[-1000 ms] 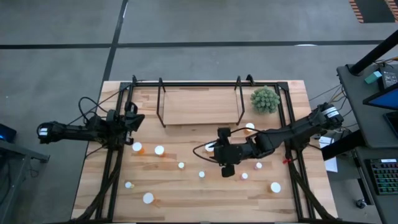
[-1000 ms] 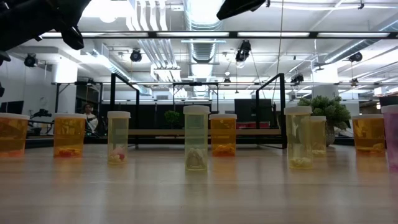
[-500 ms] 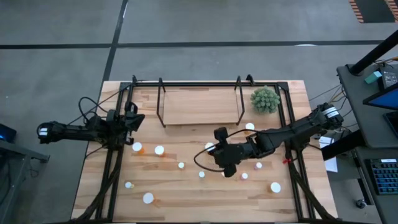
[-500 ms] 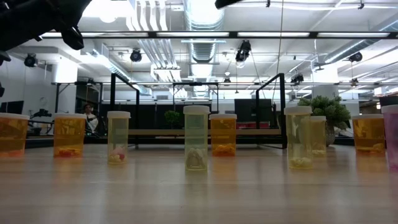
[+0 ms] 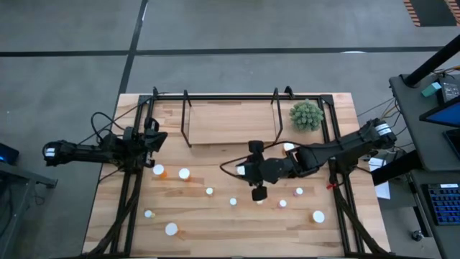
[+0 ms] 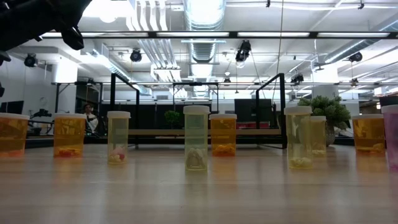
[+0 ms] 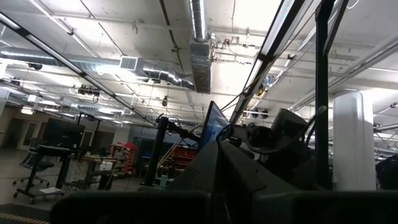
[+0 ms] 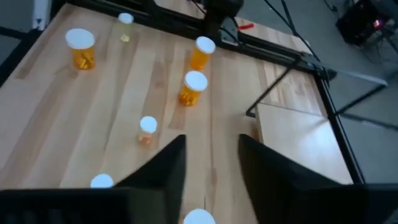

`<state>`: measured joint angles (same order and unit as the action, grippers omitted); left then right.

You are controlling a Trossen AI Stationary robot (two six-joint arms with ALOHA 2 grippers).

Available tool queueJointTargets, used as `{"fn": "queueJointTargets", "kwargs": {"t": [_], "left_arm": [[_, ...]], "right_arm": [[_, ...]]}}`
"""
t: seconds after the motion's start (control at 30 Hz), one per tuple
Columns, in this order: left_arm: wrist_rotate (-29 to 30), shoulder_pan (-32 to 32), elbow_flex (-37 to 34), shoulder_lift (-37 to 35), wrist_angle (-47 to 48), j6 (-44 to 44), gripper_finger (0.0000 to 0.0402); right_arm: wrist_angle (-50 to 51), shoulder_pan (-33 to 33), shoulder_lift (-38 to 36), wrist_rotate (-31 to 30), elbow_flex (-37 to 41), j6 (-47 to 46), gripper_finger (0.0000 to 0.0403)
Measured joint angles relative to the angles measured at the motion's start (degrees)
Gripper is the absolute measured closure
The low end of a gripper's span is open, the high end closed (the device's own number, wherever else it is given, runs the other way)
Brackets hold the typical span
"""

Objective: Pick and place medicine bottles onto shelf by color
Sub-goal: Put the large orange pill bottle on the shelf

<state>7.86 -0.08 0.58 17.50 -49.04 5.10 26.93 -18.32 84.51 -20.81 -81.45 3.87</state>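
Several medicine bottles with white caps stand upright, scattered over the wooden table, among them orange ones (image 5: pixel 159 170) (image 8: pixel 194 87) and small ones (image 5: pixel 209 191). The shelf (image 5: pixel 230 122), a light-wood board between black uprights, stands at the table's far middle. My right gripper (image 8: pixel 211 142) hovers open above the table's middle (image 5: pixel 246 173), pointing toward the left edge and slanting down. Bare wood shows between its fingertips, and a white cap (image 8: pixel 199 218) sits lower down on the table. My left gripper (image 5: pixel 154 139) waits shut at the left edge, pointing upward.
A green spiky plant (image 5: pixel 307 115) stands right of the shelf. Black frame rails (image 5: pixel 129 194) run along the table's left and right sides. The low view shows a row of bottles (image 6: pixel 196 146) across the table. Desks with equipment (image 5: pixel 438 108) stand to the right of the table.
My right gripper has risen: its dark tip showed at the top of the low view a second ago and is now out of it. In the high view it has also shifted slightly toward the far edge. The bottles have stayed in place.
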Motion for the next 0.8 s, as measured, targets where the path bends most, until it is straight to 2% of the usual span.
{"fn": "queueJointTargets", "kwargs": {"t": [0.17, 0.33, 0.53, 0.8], "left_arm": [[0.1, 0.0, 0.0, -0.09, 0.0, 0.0, 0.0402], [0.16, 0.0, 0.03, -0.11, -0.09, 0.0, 0.0402], [0.46, 0.0, 0.02, -0.11, -0.08, 0.0, 0.0402], [0.61, 0.0, 0.02, -0.13, -0.24, 0.0, 0.0402]], "right_arm": [[1.14, 0.28, 0.0, -0.23, 0.04, -4.36, 0.0161], [1.66, 0.26, 0.04, 1.32, 0.08, -8.56, 0.0106], [5.56, 0.11, 3.74, 2.52, 0.33, -11.36, 0.0079], [13.79, 0.11, 9.14, 7.94, 0.35, -13.33, 0.0075]]}}
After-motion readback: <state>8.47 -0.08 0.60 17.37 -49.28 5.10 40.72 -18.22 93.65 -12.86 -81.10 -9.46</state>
